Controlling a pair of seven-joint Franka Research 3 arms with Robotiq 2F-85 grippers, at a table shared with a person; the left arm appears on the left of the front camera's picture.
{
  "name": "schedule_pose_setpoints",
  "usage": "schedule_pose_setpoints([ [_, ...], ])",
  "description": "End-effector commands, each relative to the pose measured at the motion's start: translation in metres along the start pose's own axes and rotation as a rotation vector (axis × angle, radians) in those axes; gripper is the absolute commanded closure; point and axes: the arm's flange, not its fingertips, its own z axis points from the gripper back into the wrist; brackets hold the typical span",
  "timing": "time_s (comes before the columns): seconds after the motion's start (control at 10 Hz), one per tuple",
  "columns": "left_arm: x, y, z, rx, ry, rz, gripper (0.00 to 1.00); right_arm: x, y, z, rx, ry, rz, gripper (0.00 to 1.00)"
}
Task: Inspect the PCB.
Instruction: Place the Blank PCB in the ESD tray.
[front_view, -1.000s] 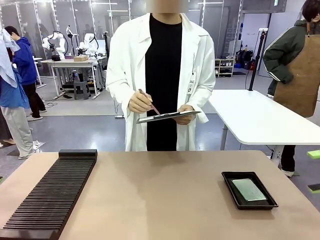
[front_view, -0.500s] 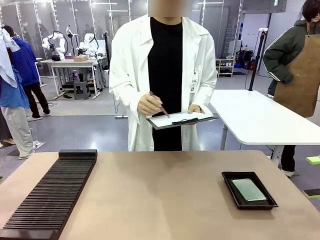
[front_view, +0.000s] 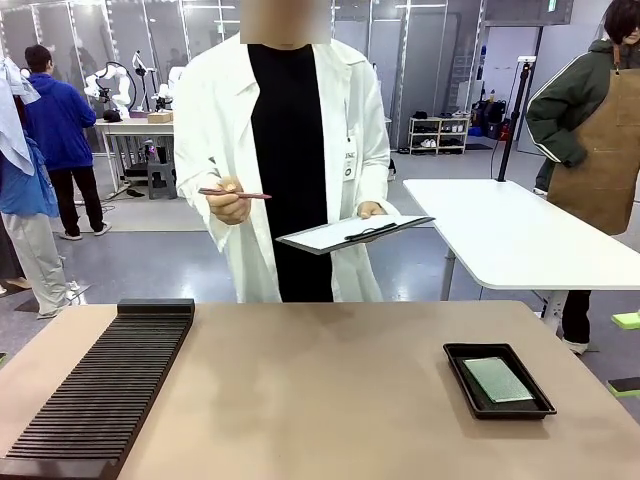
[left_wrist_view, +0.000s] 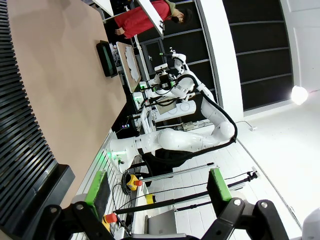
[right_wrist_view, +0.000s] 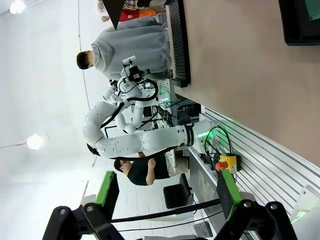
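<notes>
The front view looks across the tan table (front_view: 320, 380) at a person in a white lab coat (front_view: 285, 160) on the far side, who holds a clipboard (front_view: 352, 233) in one hand and a red pen (front_view: 235, 194) in the other hand (front_view: 230, 200); a small badge hangs on the coat, its print too small to read. The PCB (front_view: 497, 380) lies flat in a black tray (front_view: 498, 380) at the near right of the table, and a long black slotted rack (front_view: 100, 385) runs along the left side. The left wrist view shows the left gripper (left_wrist_view: 155, 192) with its green-padded fingers (left_wrist_view: 218, 184) spread wide on nothing, beside the rack's end and off the table edge, the tray small in the distance. The right wrist view shows the right gripper (right_wrist_view: 167, 192) likewise wide open and empty, a red emergency button on a yellow box (right_wrist_view: 227, 162) beyond it.
</notes>
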Motion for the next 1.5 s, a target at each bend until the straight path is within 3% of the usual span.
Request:
schedule_pose_setpoints([
  [0.0, -0.0005, -0.0011, 0.001, 0.004, 0.006, -0.001, 0.0, -0.0025, 0.0043, 0.0017, -0.007, 0.004, 0.001, 0.0],
  [1.4, -0.0005, -0.0011, 0.001, 0.004, 0.006, -0.001, 0.0, -0.0025, 0.0043, 0.0017, -0.007, 0.004, 0.001, 0.0],
])
